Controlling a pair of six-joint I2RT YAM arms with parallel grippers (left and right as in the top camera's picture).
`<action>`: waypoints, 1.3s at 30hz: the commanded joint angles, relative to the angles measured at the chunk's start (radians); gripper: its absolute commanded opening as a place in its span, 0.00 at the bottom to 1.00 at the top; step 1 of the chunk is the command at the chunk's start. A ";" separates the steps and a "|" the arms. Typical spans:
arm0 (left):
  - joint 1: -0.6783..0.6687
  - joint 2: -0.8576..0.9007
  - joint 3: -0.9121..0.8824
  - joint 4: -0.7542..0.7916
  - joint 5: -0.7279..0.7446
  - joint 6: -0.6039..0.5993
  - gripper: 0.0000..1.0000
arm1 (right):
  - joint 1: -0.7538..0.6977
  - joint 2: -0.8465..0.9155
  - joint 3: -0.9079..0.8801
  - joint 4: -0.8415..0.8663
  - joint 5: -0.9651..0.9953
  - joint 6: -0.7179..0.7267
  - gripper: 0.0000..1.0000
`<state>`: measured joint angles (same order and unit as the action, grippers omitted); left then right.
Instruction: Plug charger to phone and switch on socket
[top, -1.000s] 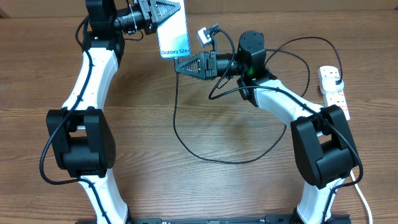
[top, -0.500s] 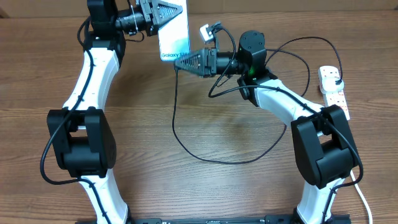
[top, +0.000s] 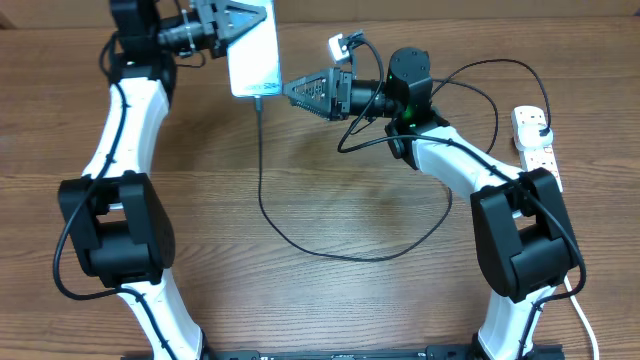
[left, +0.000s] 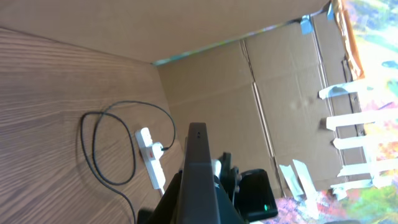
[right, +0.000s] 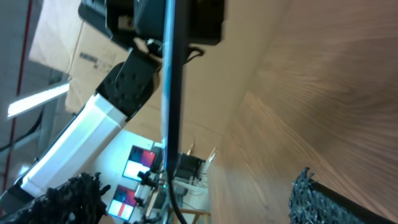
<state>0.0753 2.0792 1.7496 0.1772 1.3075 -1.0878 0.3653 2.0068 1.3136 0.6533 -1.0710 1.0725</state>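
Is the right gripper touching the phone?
Apart. The right wrist view shows the phone edge-on, with clear gaps to both fingers of the open right gripper.

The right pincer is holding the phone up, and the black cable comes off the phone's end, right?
Not quite: the left pincer is holding the phone up, as the overhead view shows. The black cable does come off the phone's end.

Black charger (top: 261, 180); white socket (top: 537, 140), red-orange marks; phone (top: 253, 55) perhaps pale blue; wood-grain table (top: 350, 310).
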 joint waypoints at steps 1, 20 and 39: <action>0.023 -0.038 0.026 -0.010 0.058 0.010 0.04 | -0.047 0.004 0.016 -0.079 0.048 -0.004 1.00; -0.053 -0.038 0.026 -0.552 -0.108 0.446 0.04 | -0.178 -0.085 0.018 -0.930 0.477 -0.544 1.00; -0.262 0.040 0.012 -0.703 -0.390 0.540 0.04 | -0.265 -0.208 0.018 -1.151 0.689 -0.619 1.00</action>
<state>-0.1741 2.0811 1.7550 -0.5442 0.9386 -0.5396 0.1257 1.8496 1.3209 -0.4904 -0.3981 0.4728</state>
